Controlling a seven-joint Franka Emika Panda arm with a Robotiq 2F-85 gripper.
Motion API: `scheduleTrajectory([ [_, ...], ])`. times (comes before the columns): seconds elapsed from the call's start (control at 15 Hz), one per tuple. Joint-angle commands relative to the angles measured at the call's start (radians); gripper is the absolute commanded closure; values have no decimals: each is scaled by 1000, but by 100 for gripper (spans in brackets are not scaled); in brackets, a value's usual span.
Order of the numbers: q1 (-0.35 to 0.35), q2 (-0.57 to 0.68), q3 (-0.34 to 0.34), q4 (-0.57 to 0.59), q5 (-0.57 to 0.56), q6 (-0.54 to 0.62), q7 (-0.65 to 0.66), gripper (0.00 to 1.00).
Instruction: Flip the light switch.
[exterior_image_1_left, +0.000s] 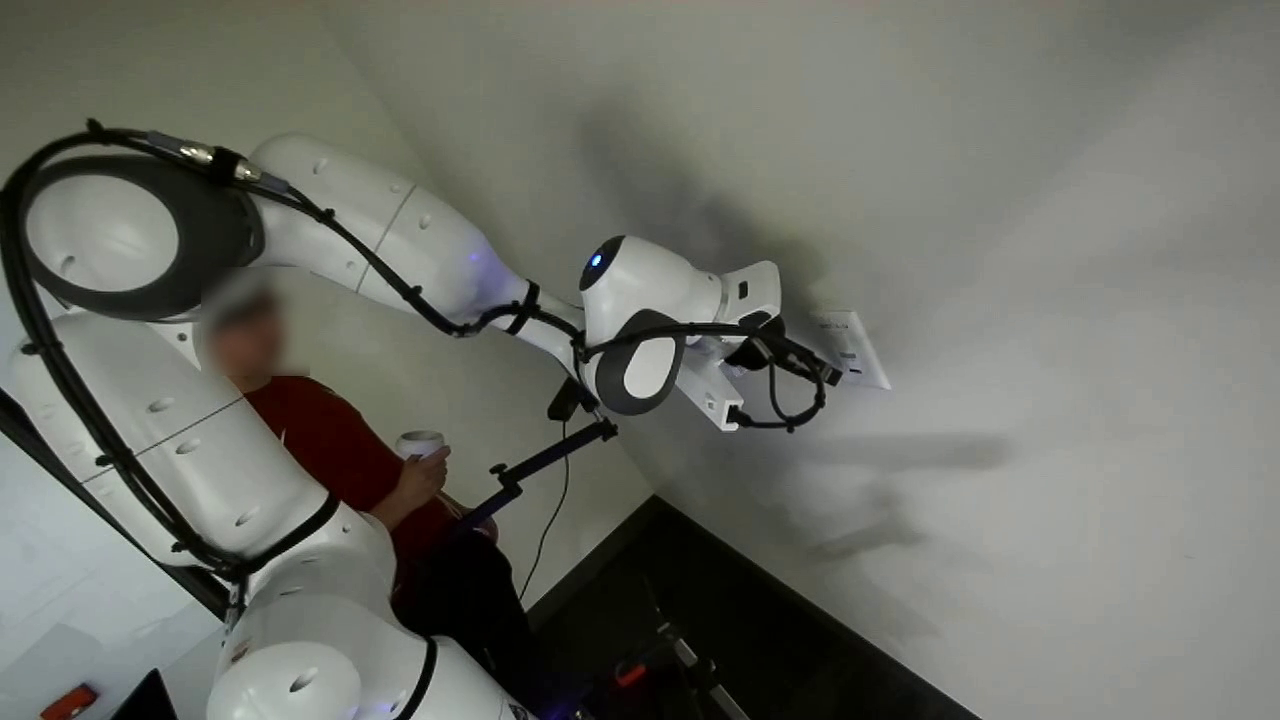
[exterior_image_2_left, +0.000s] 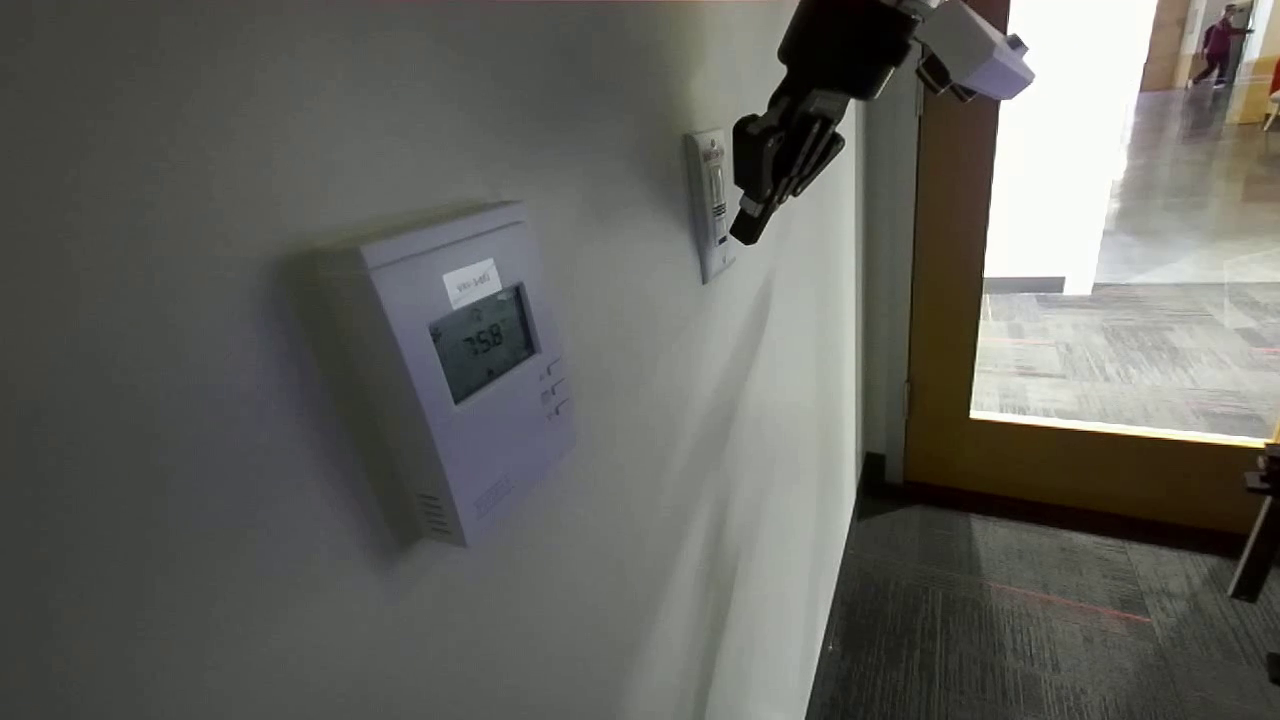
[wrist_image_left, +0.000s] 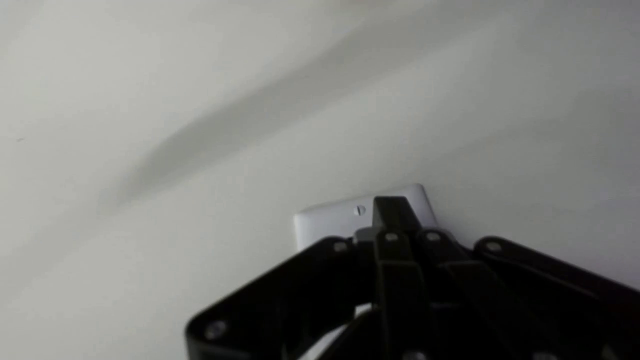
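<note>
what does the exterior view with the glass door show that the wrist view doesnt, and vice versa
Only in the exterior view: a thermostat-like box, the glass door, dark carpet and a distant person.
Only in the wrist view: a tiny dark mark on the wall.
In both: the wall, the gripper and the light switch, much of it covered by the gripper in the wrist view.

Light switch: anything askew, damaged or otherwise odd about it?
Nothing clearly stands out. In an exterior view the switch leans, but the wall corner slants the same way, so a tilted view is the likely cause. No damage shows on the switch's visible parts; the gripper hides much of it in the wrist view.
</note>
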Motion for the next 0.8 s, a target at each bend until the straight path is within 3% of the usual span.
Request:
scheduleTrajectory([
  [0.0,-7,9,2,17,-3,-2,-6,100],
  [0.73,-8,22,-1,26,-5,25,-8,100],
])
